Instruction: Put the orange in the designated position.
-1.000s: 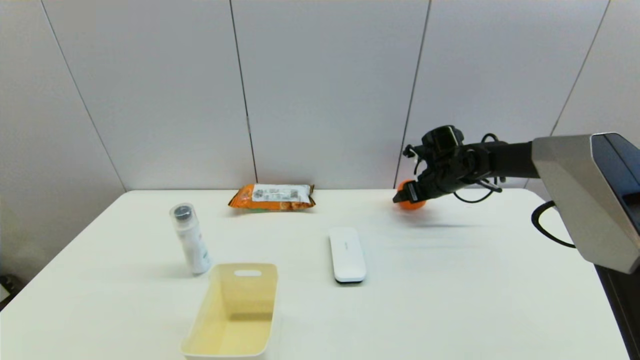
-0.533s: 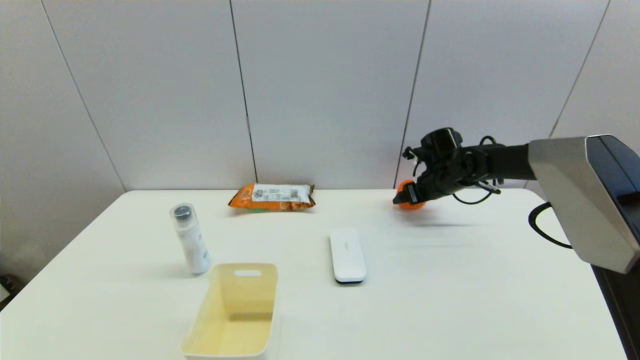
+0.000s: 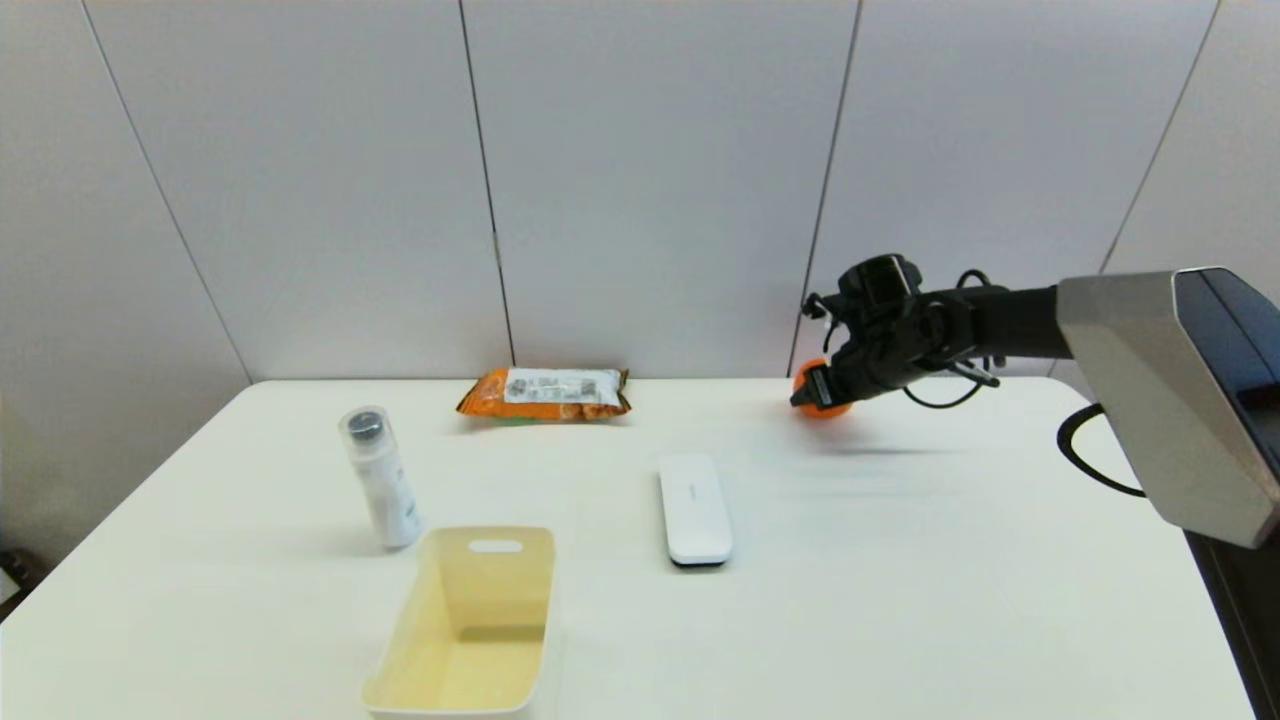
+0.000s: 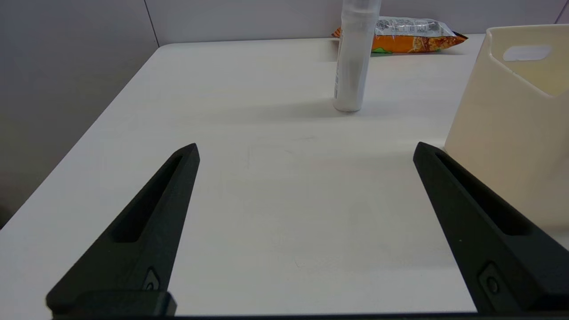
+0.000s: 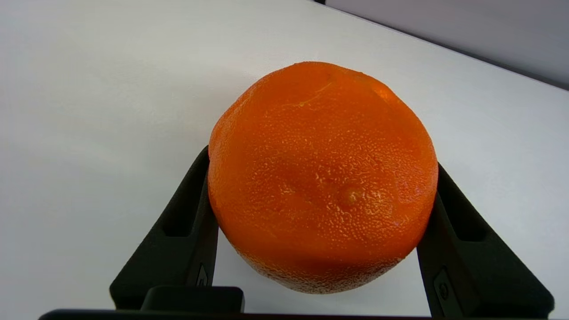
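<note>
Two fingers of the right gripper (image 5: 322, 178) clench the orange (image 3: 818, 396) at the table's (image 3: 900, 560) far right; it has barely risen in the last second, so the carry is only starting. Left gripper (image 4: 306, 151) idles spread, near-left.

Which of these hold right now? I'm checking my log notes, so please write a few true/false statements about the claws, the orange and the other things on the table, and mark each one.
1. The right claw has its fingers pressed against both sides of the orange. True.
2. The orange lies inside the cream bin. False: the bin holds nothing visible; the orange is at the table's far right.
3. The left claw is open with nothing between its fingers. True.
4. The white bottle lies on its side. False: it stands upright beside the bin.
5. The snack packet lies near the table's far edge. True.
</note>
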